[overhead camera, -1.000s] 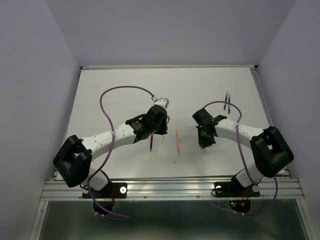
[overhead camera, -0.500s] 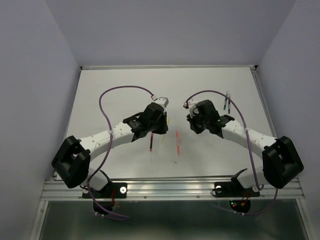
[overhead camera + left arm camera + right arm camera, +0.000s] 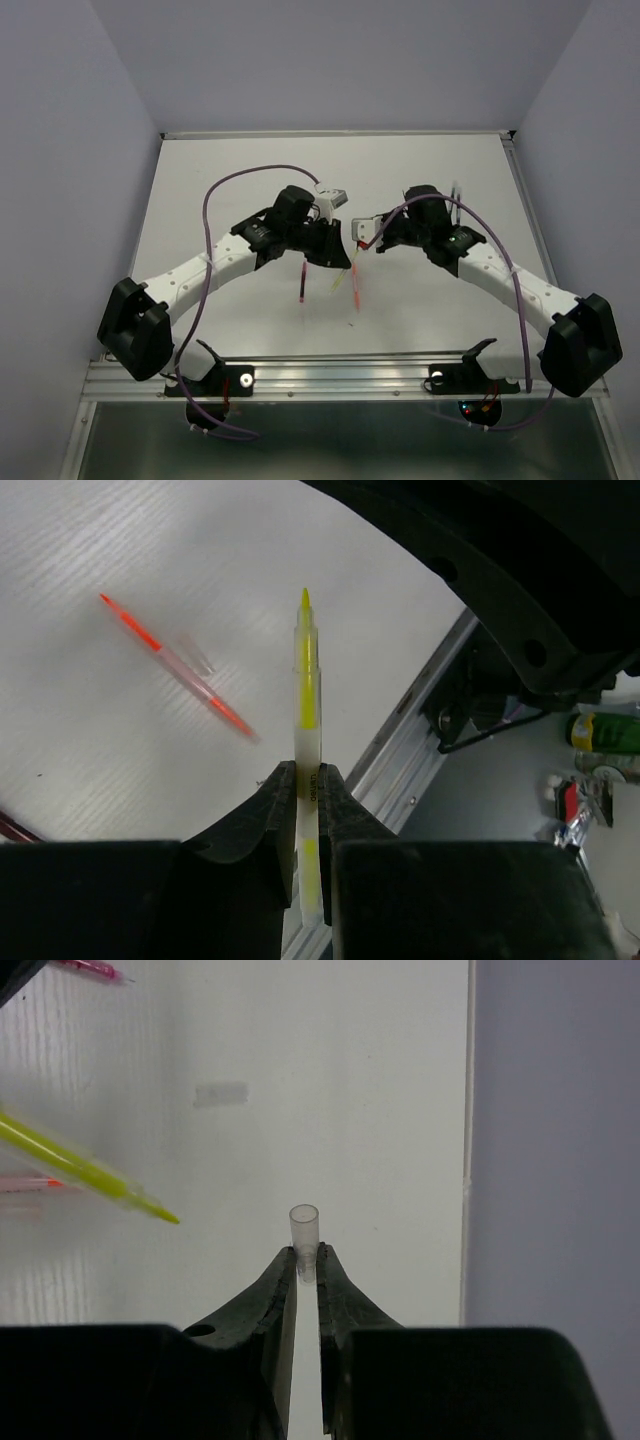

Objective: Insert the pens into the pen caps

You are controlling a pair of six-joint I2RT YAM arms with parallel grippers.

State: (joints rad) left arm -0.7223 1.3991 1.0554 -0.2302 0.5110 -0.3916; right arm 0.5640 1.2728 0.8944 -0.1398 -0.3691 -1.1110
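Note:
My left gripper is shut on the barrel of a yellow pen, whose tip points away from the fingers. In the top view this pen hangs over the middle of the white table. My right gripper is shut on a pale translucent pen cap, its open end facing outward. The yellow pen's tip lies left of that cap with a gap between them. An orange-red pen and a maroon pen lie on the table below.
A loose pale cap lies on the table farther off. A dark blue pen shows at the back right, partly behind the right arm. The metal rail runs along the near edge, and grey walls enclose the other sides.
The right gripper swung from the front right to the middle, carrying the cap. The left gripper shifted right with the yellow pen, so the two grippers now face each other closely.

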